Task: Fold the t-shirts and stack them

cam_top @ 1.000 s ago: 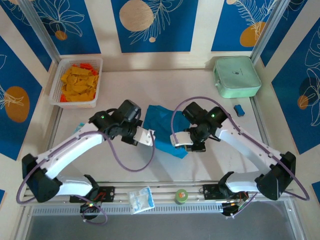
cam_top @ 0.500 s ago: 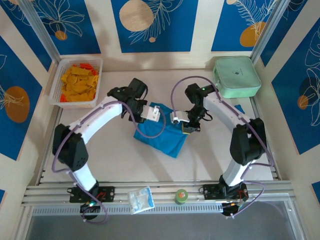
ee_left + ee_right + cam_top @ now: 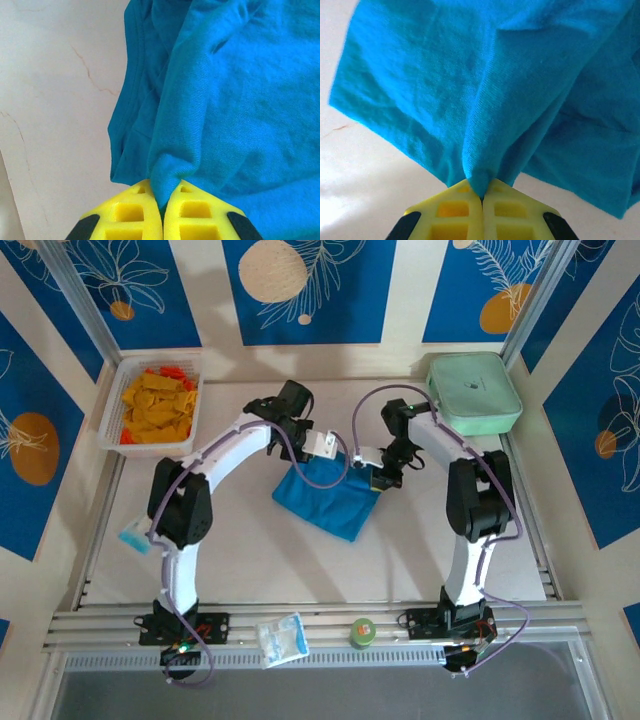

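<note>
A teal-blue t-shirt (image 3: 325,502) lies bunched in the middle of the table. Its far edge is lifted by both grippers. My left gripper (image 3: 328,447) is at the shirt's far left corner, shut on a pinch of cloth. My right gripper (image 3: 372,464) is at the far right corner, also shut on cloth. In the left wrist view the yellow fingertips (image 3: 163,192) clamp a fold of the t-shirt (image 3: 240,115), and a hemmed edge hangs to the left. In the right wrist view the gripper (image 3: 481,192) holds a peak of the t-shirt (image 3: 470,90), which drapes above the table.
A white basket (image 3: 150,448) of orange and yellow pieces stands at the far left. A mint-green case (image 3: 472,392) sits at the far right. Along the near rail lie a clear packet (image 3: 281,637) and a small green round thing (image 3: 361,631). A small light-blue item (image 3: 134,537) rests at the left edge.
Both arms have stretched toward the far side of the table, carrying the held edge of the t-shirt with them. The shirt now lies farther back. Both grips stayed shut.
</note>
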You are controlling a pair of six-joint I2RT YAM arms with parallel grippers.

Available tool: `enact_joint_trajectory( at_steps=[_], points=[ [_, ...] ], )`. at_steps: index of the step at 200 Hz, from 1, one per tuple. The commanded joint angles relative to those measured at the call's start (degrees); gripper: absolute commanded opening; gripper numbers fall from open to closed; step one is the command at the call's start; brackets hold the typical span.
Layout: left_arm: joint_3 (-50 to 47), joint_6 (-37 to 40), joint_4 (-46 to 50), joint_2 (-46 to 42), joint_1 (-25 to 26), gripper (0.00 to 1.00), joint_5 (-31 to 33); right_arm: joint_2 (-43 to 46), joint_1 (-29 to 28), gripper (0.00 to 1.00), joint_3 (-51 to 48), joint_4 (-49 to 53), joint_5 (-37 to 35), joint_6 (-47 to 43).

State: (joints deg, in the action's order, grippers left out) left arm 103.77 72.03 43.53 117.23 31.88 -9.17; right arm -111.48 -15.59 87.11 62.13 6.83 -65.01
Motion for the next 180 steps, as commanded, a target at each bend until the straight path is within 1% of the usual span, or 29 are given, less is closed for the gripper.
enact_joint_trajectory(
  at_steps=[1,18,44,85,130,160,180],
  points=[
    [1.4,0.0,-2.6,3.6,-1.8,0.0,0.3,-2.6,0.7,0.0,2.0,-4.2,-1.3,3.1],
    [1.4,-0.6,-5.7,5.5,-2.3,0.0,1.3,-3.8,1.6,0.0,2.6,-7.3,-2.7,5.2],
    [1.4,-2.0,-10.1,7.0,-3.1,0.0,1.4,-4.0,3.1,0.0,3.0,-10.5,-2.2,7.4],
    [0.6,-3.1,-11.9,7.5,-4.2,0.0,0.0,-2.3,4.1,0.0,3.8,-12.3,2.1,8.0],
    [-4.6,-4.6,-16.3,5.7,-5.3,0.0,-1.7,-3.0,4.1,0.0,6.9,-13.7,8.5,8.4],
    [-6.2,-7.2,-19.8,4.9,-6.3,0.0,-3.0,-4.8,4.1,0.0,9.2,-14.7,8.2,9.4],
    [-5.4,-9.1,-22.0,5.9,-6.7,0.0,-2.7,-7.9,4.1,0.0,11.2,-14.1,5.7,10.3]
  ],
)
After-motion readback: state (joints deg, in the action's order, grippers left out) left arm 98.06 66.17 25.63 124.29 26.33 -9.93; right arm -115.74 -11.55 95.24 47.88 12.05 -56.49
